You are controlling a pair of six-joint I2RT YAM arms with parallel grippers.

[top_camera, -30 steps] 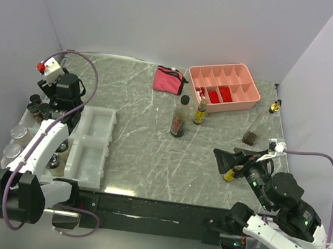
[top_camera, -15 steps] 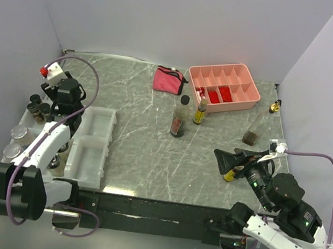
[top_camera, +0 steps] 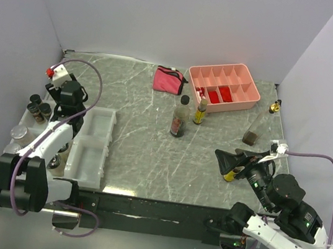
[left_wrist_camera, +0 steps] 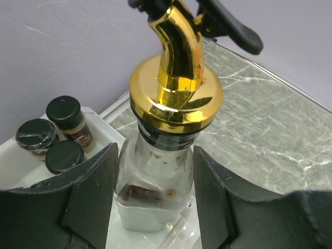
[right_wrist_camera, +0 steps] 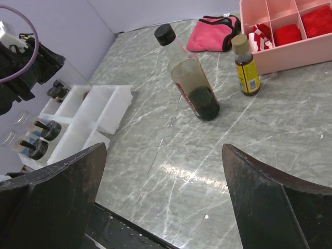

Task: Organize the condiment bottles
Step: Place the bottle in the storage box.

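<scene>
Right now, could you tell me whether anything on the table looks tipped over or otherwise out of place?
No: near the far right edge, a clear bottle with dark liquid stands upright like the black-capped bottle mid-table. No spill shows.

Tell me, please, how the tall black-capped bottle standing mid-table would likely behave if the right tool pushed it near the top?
The tall black-capped bottle looks tall and narrow, so a high push would probably tip it. Its dark liquid fills only the lower part, which may steady it somewhat. The clear body looks like glass, so likely slippery and breakable.

No legible text on any bottle label
</scene>
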